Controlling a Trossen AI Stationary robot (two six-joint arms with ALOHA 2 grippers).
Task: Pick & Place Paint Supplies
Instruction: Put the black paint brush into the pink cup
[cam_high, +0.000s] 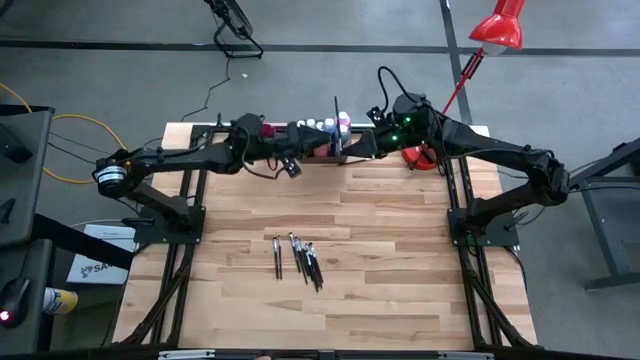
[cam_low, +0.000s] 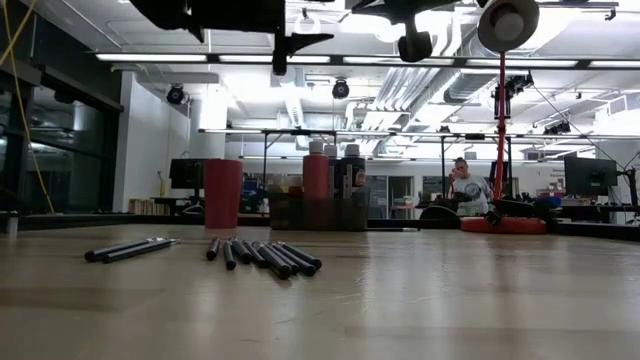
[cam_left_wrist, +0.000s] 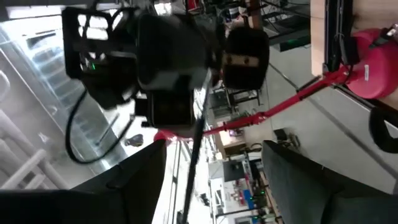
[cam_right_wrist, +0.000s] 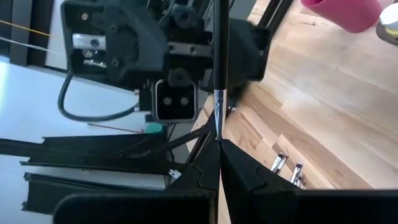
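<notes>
Both arms meet at the far edge of the counter (cam_high: 380, 250), above the brown tray (cam_high: 318, 152) that holds the paint bottles (cam_high: 322, 124).

The right gripper (cam_right_wrist: 219, 144) is pressed together on the bristle end of one paintbrush (cam_right_wrist: 219, 56). In the right wrist view the brush's metal ferrule sits just above the meeting fingertips and its dark handle runs straight away from them. In the high view this brush (cam_high: 337, 125) shows as a thin line crossing the tray beside the bottles, lifted clear of the counter.

The left gripper (cam_left_wrist: 208, 168) faces the right one from the other side of the tray. Its fingers (cam_left_wrist: 134, 180) are spread wide, and the same brush handle (cam_left_wrist: 194, 155) passes through the gap between them without touching either finger, as far as the left wrist view shows. So the brush is pinched only by the right gripper, with the left gripper's open fingers on either side of its handle.

The remaining paintbrushes (cam_high: 298, 258) lie loose in the middle of the counter, well apart from both grippers: two a little to one side and a tighter bunch beside them, as the low view (cam_low: 262, 256) shows. The red cup (cam_low: 222, 193) stands near the tray at the back. A red lamp (cam_high: 497, 30) hangs beyond the far right corner. A person (cam_low: 468, 188) sits in the room behind.
</notes>
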